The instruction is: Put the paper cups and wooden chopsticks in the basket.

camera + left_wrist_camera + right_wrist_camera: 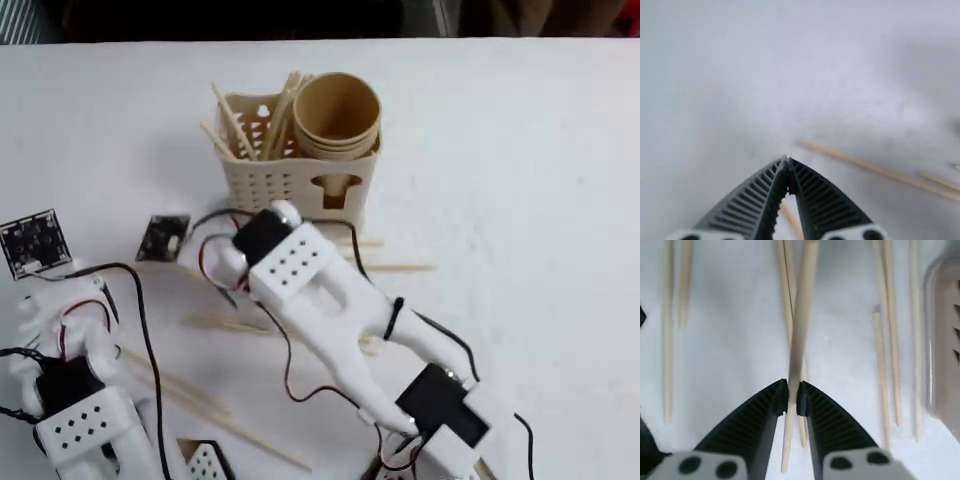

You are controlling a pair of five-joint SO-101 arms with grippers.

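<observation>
Right gripper (792,392) pinches pale wooden chopstick (803,315); loose chopsticks (667,340) alongside, cream slotted plastic basket (945,340) near. Left gripper (788,167) closed over white table (790,75).

Robotics lab (bench setup): white table (540,150), wrist-camera circuit boards.

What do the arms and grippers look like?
Both the left arm and right arm have white shells with rows of small holes, black motors, black and red cables. The left gripper and right gripper have dark, ribbed, tapering fingers.
</observation>
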